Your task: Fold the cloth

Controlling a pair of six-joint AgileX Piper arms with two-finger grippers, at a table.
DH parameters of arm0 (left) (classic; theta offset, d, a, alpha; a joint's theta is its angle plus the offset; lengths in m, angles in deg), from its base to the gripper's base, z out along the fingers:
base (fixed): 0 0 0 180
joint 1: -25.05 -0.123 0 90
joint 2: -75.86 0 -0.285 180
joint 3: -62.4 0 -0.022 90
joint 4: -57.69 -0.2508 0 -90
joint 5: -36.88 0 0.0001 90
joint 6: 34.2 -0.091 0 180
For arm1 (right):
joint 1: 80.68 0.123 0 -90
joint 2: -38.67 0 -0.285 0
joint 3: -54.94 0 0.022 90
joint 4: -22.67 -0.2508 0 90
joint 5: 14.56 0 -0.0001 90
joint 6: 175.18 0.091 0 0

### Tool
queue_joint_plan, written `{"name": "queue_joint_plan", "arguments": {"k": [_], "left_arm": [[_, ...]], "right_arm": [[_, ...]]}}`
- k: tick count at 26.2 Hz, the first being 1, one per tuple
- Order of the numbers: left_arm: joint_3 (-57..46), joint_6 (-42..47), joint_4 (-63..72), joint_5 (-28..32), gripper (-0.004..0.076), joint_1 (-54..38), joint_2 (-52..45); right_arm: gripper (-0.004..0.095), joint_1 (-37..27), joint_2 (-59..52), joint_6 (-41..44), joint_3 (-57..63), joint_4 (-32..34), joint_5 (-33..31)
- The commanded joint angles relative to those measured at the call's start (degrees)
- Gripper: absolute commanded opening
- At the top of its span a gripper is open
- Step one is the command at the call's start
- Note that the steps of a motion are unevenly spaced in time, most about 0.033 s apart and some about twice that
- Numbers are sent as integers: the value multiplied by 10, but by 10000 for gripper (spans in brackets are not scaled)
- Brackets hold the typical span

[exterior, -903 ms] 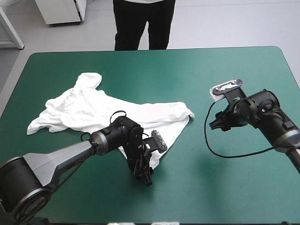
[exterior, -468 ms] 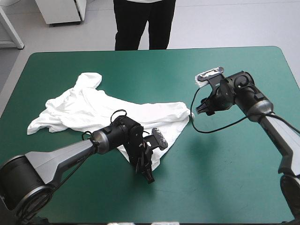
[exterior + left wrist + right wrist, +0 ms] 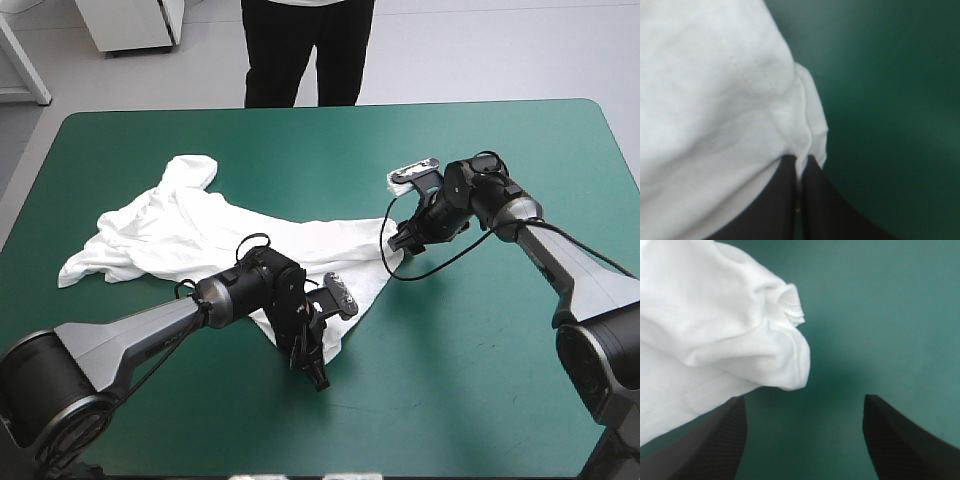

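The white T-shirt (image 3: 200,235) lies crumpled and partly spread across the left and middle of the table. My left gripper (image 3: 312,362) sits at the shirt's near corner, and in the left wrist view this gripper (image 3: 801,160) is shut on the T-shirt (image 3: 715,100), a hem fold pinched between the fingertips. My right gripper (image 3: 398,240) is low at the shirt's right corner. In the right wrist view it (image 3: 805,400) stands open, the bunched corner of the T-shirt (image 3: 720,315) just ahead of the fingers and nearer one finger (image 3: 725,440).
Teal-green cover (image 3: 500,380) shows around the shirt, widest on the table's right half and along the near edge. The far edge of the table runs behind the shirt's upper sleeve.
My left gripper has shut on the shirt's near hem. My right arm swung left across the table and came down to the shirt's right corner, still open.
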Motion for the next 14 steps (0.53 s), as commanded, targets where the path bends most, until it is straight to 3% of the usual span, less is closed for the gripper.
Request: {"name": "queue_joint_plan", "arguments": {"k": [1,9,14], "left_arm": [[-5,5,43,-10,-10,8,3],[-5,5,43,-11,-10,8,3],[-5,7,43,-24,-10,8,3]], "right_arm": [[634,0,-18,-26,-19,-35,22],[541,17,58,-19,-64,-52,34],[161,18,94,-10,-86,-64,17]]}}
